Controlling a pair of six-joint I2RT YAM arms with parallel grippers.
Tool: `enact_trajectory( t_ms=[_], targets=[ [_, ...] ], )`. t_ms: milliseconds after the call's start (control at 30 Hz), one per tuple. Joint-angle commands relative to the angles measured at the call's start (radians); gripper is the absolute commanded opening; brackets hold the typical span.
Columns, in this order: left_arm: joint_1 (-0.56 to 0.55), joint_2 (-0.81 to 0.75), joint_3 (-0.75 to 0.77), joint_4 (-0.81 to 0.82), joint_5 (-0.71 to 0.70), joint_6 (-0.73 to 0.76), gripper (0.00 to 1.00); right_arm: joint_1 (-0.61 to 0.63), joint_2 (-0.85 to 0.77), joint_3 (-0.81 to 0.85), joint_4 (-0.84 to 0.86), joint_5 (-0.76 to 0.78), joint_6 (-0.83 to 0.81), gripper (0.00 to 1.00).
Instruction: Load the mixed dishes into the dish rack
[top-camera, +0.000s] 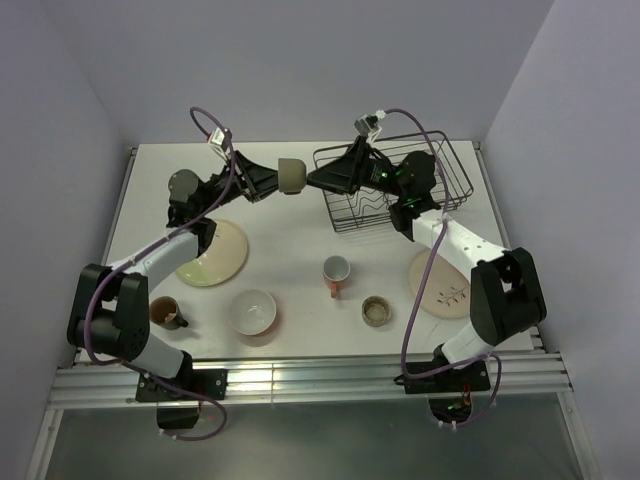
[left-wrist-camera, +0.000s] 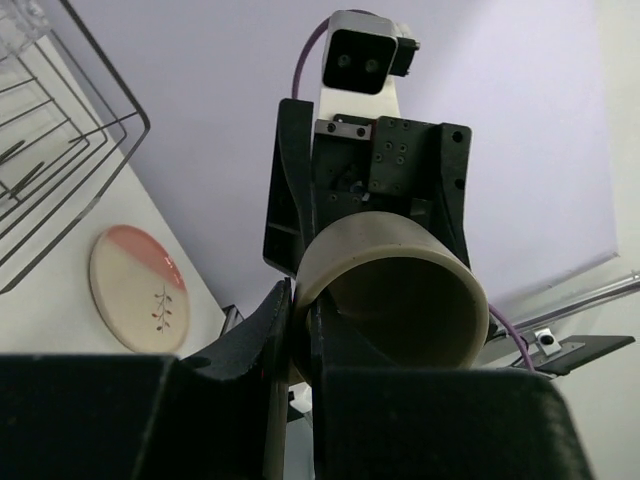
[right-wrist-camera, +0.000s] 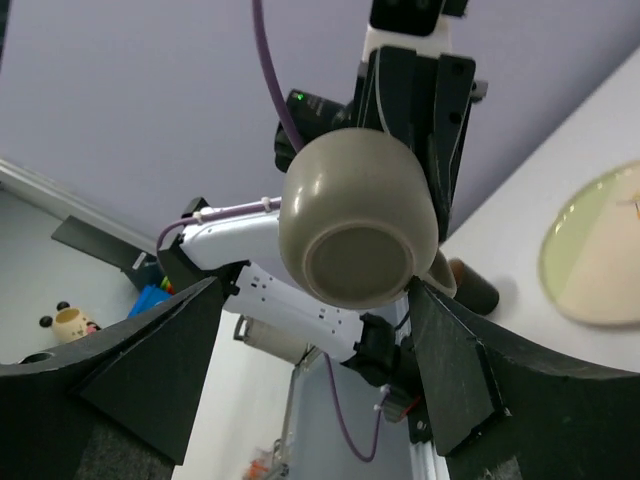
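So this looks like a mid-air handoff: the left gripper (top-camera: 268, 180) is clamped shut on the wall of the olive cup (top-camera: 291, 175), one finger inside the rim and one outside. It holds the cup up off the table, out in the gap between the two arms and just left of the dish rack (top-camera: 362, 208). The right gripper (top-camera: 325, 178) is pointed straight at the cup with its jaws spread wide. From the right wrist view the cup's base sits between the two fingers with daylight only on the left, so nothing's grabbed by that gripper yet. My guess for the next move is that the right one closes squarely on the cup body before the left lets go, then swings it over into the rack behind it. If the timing's off, the cup drops. The rest of the load is waiting on the table: cream plate (top-camera: 212, 252), pink-edged plate with the sprig (top-camera: 440, 283), white bowl (top-camera: 252, 311), pink mug (top-camera: 336, 272), brown cup (top-camera: 165, 312) and a small glass (top-camera: 376, 311). As for brands or labels, I honestly can't find any readable writing anywhere, on the dishes or the arms, just a green light glowing on the right arm.
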Motion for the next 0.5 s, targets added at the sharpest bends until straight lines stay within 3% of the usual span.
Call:
enact_trajectory(
  t_ms=[0,467],
  targets=[
    [-0.01,-0.053,-0.008,0.134,0.007,-0.048,0.0,0.005,0.023,0.012,0.2,-0.02,0.037,0.82],
    [-0.027,-0.09,-0.054,0.135,-0.002,-0.053,0.0,0.052,-0.003,0.097,-0.117,-0.016,-0.236,0.81]
  ],
)
